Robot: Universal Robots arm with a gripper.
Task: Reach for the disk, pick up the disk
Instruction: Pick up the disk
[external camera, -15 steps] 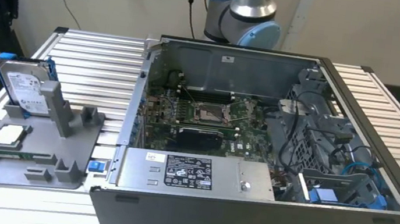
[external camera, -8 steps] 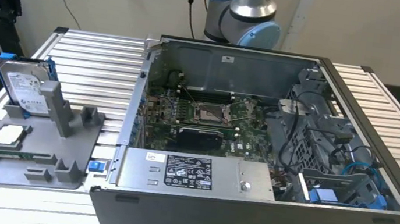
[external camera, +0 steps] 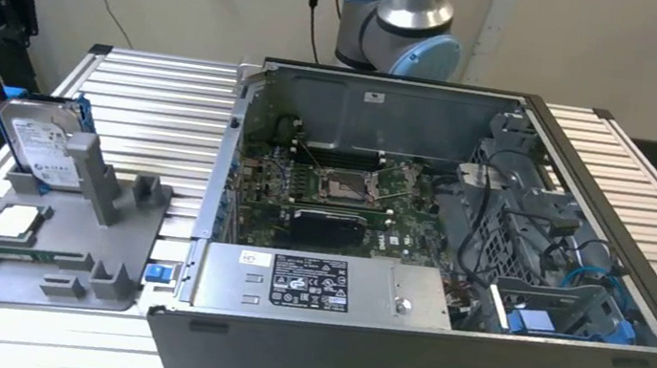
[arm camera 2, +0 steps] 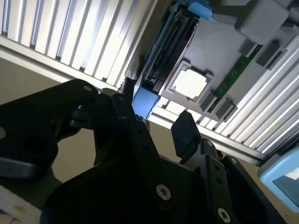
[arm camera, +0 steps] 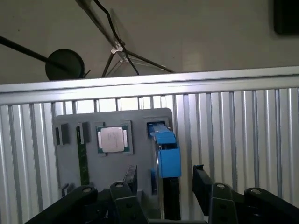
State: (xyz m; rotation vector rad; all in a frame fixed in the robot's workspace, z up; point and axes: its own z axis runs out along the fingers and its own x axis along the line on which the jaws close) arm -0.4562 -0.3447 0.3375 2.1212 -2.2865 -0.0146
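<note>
1. Nearest, the gripper (arm camera: 164, 176) has its fingers (arm camera: 202, 179) spread apart, pinching nothing.
2. I locate the disk (arm camera: 168, 156) on edge, directly ahead of the gap between them.
3. It stands in the grey holder (arm camera: 140, 122), with the chip (arm camera: 111, 139) beside it.

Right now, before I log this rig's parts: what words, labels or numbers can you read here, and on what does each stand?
No text can be read for certain.
White label on the disk: print too small to read.
Large label on the power supply: print too small.
Small white sticker on the computer case's back wall: too small.
Top of the square chip: faint marks, unreadable.
</note>
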